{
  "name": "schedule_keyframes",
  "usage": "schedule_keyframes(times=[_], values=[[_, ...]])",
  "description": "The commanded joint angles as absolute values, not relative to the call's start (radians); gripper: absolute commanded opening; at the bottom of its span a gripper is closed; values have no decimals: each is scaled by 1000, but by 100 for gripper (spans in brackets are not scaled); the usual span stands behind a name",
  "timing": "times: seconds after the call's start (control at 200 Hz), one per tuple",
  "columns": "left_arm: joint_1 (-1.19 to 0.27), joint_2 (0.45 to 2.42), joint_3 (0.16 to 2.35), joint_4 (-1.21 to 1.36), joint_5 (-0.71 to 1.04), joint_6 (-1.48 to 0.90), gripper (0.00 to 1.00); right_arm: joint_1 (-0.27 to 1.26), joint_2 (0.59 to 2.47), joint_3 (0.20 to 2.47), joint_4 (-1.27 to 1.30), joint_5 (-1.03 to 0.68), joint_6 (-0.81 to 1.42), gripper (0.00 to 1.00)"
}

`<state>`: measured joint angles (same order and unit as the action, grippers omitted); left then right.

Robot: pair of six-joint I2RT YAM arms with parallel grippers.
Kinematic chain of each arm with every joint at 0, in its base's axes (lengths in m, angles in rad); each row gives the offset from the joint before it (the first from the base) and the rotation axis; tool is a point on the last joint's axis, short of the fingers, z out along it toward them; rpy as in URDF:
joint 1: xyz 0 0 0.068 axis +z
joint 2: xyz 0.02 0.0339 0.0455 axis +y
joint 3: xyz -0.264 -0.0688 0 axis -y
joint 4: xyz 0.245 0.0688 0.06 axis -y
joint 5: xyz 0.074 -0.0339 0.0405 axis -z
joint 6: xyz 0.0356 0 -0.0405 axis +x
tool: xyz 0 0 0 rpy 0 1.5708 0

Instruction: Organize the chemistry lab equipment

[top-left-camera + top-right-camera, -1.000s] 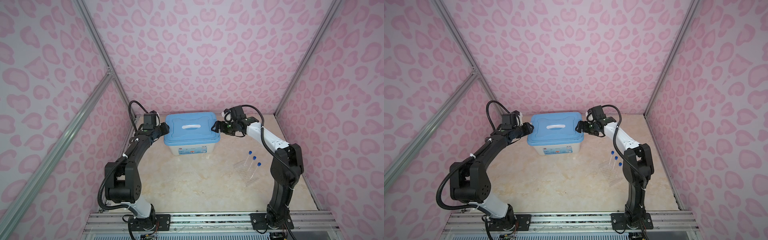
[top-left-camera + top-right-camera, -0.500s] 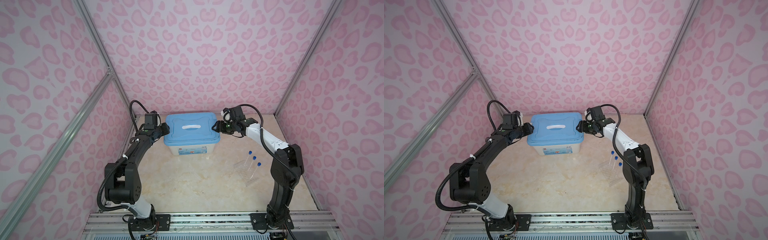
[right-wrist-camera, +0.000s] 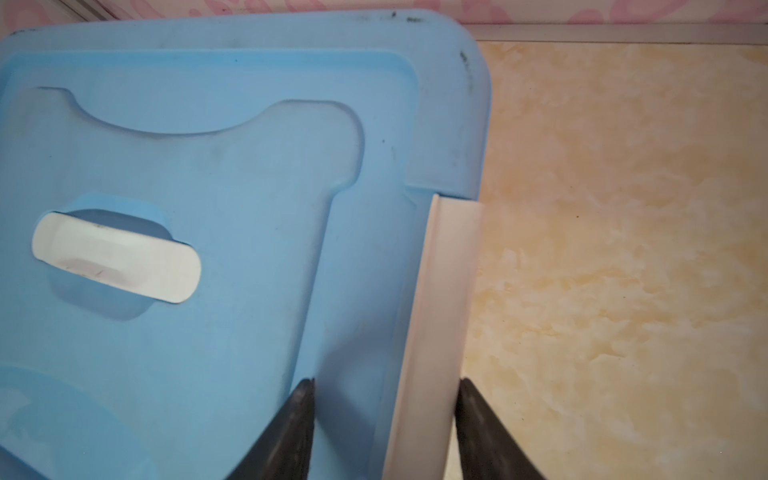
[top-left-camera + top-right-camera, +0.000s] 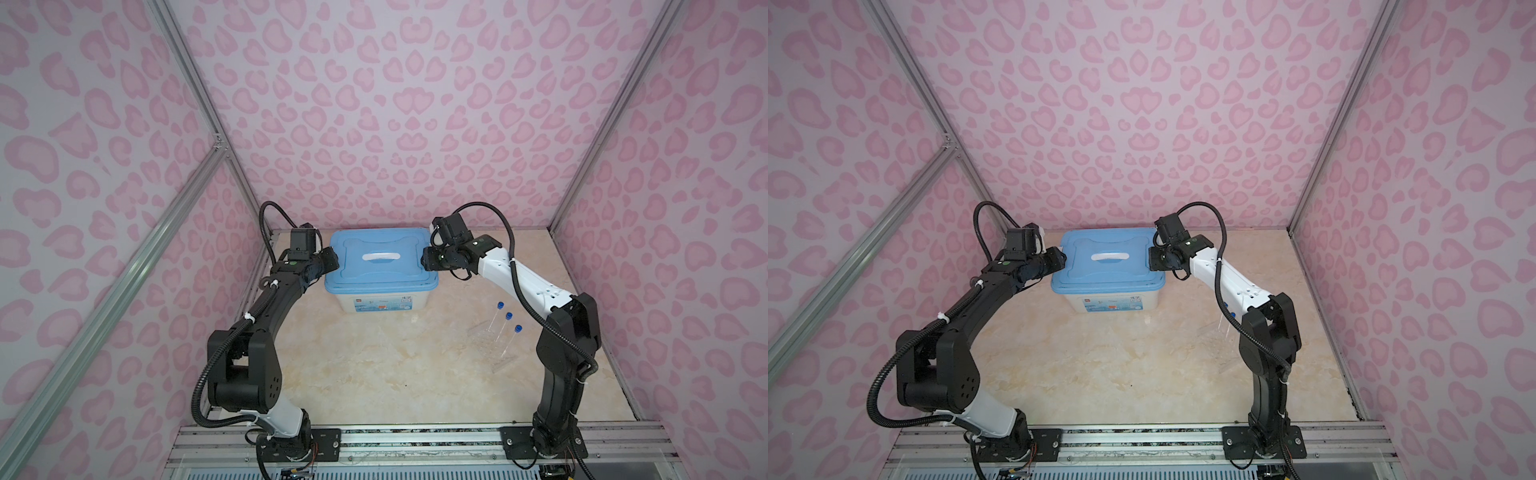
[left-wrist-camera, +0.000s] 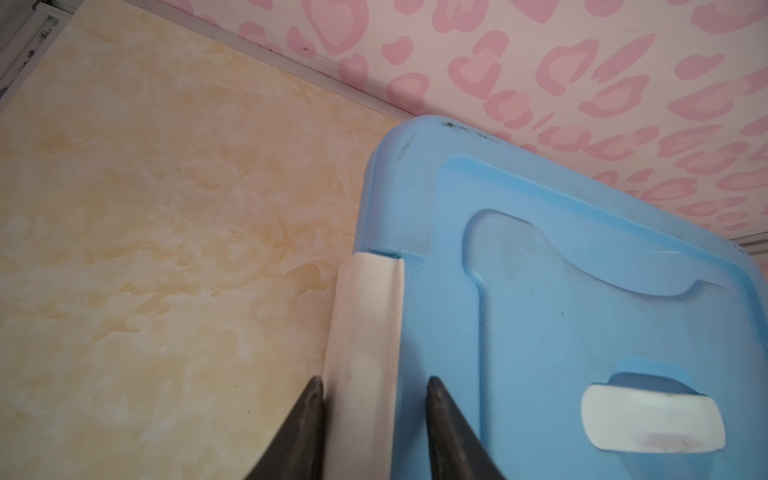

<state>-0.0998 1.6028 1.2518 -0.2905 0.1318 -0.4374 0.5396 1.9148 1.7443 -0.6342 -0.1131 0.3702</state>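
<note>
The left gripper (image 5: 374, 380) was narrowed onto the white latch (image 5: 365, 316) at its end of the blue lid (image 5: 540, 316), pinching it. Its outer finger lay against the latch and its inner one on the lid's rim. The right gripper (image 3: 386, 380) stood wider, straddling the opposite latch (image 3: 440, 291), with the outer finger touching it and the inner one apart over the lid. The lid covered the bin (image 4: 374, 301), hiding its inside. Three blue-capped test tubes (image 4: 505, 328) leaned in a barely visible clear rack (image 4: 484, 338) on the table (image 4: 374, 374), well apart from the bin.
</note>
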Motion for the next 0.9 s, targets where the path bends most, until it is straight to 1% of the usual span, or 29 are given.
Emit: schedule_keyframes(times=[0.0, 0.145, 0.23, 0.27, 0.36, 0.425, 0.46, 0.49, 0.515, 0.635, 0.68, 0.785, 0.83, 0.895], values=[[-136, 1600, 1242, -302, 436, -495, 40, 556, 1911, 1728, -590, -241, 346, 55], [-137, 1608, 1256, -298, 447, -504, 41, 511, 1854, 1649, -569, -238, 387, 60], [-134, 1607, 1270, -315, 421, -491, 48, 485, 1825, 1611, -558, -245, 406, 67], [-129, 1606, 1288, -339, 395, -480, 55, 478, 1812, 1605, -565, -233, 410, 72], [-103, 1593, 1331, -385, 359, -464, 68, 468, 1780, 1604, -590, -199, 403, 80], [-82, 1563, 1339, -402, 324, -454, 77, 466, 1749, 1608, -610, -154, 386, 91], [-69, 1540, 1339, -410, 309, -451, 86, 465, 1727, 1607, -620, -126, 374, 96], [-57, 1519, 1339, -411, 300, -449, 99, 462, 1705, 1603, -624, -107, 361, 97], [-47, 1498, 1339, -411, 294, -447, 98, 457, 1684, 1595, -623, -98, 351, 97], [0, 1386, 1284, -380, 235, -435, 98, 406, 1573, 1543, -604, -64, 313, 97], [8, 1332, 1238, -349, 154, -424, 97, 382, 1526, 1504, -578, -48, 287, 97], [13, 1215, 1096, -238, -108, -398, 97, 323, 1416, 1371, -496, 73, 248, 97], [23, 1178, 1048, -187, -143, -367, 97, 291, 1360, 1287, -416, 116, 219, 96], [25, 1142, 975, -74, -163, -316, 97, 235, 1279, 1147, -268, 126, 174, 97]])
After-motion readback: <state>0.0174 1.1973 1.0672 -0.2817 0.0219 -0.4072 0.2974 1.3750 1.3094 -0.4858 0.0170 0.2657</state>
